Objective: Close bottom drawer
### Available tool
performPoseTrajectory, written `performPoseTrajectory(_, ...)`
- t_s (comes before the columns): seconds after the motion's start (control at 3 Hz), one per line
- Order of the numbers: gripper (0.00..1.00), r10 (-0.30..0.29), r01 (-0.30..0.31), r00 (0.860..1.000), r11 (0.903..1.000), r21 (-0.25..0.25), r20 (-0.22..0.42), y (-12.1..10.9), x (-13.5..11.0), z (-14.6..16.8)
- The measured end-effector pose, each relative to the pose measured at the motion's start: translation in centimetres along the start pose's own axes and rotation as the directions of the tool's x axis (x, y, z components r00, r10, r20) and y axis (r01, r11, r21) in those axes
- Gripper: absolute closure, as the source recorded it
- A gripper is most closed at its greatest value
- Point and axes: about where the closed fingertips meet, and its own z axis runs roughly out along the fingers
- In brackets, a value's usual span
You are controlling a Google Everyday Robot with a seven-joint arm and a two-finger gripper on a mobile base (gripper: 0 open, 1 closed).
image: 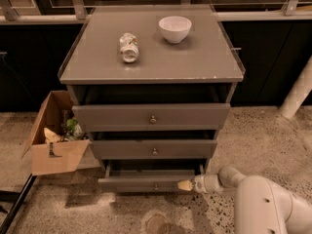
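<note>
The bottom drawer is the lowest, slim front of the grey cabinet. It has a small round knob and stands pulled out a little, with a strip of its tray showing behind the front. My gripper reaches in from the lower right on a white arm. Its tan tips are together and press against the right end of the drawer front. It holds nothing.
The middle drawer and the top drawer also stick out a little. A white bowl and a crushed can lie on the cabinet top. An open cardboard box with rubbish stands on the floor at the left. A white post is at the right.
</note>
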Motion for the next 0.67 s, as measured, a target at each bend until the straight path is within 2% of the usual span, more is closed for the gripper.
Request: performPoseTrajectory(0.67, 1.00, 0.005, -0.001, 0.999, 0.9977, 0.067, -0.046, -2.8, -1.0, 1.2)
